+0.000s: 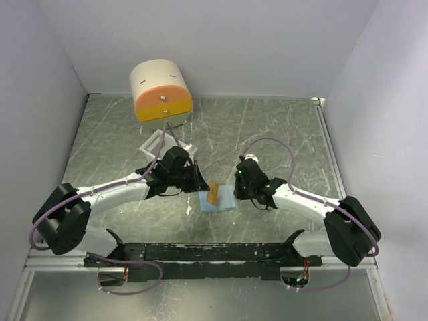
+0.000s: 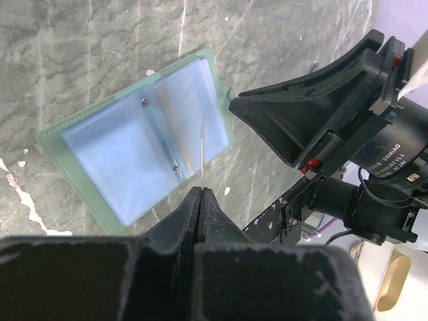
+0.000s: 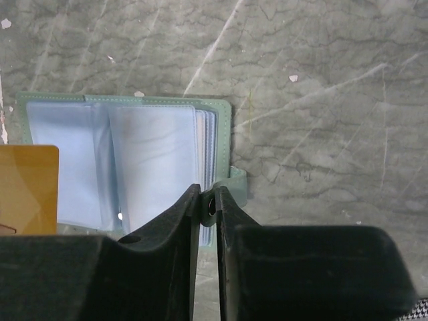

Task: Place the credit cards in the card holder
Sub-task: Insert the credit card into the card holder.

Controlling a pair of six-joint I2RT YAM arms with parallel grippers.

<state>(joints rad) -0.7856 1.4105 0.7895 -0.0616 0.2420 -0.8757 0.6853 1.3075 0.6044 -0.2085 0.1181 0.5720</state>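
Orange, likely stiff and slick, the card (image 1: 213,193) stands edge-on, pinched in the left fingers (image 2: 186,217) above the open holder (image 1: 226,201) at the centre of the tabletop (image 1: 281,134). Right fingers (image 3: 179,227) are closing on its floppy-looking 3 o'clock edge by the clasp (image 3: 235,184), probably a good anchor.
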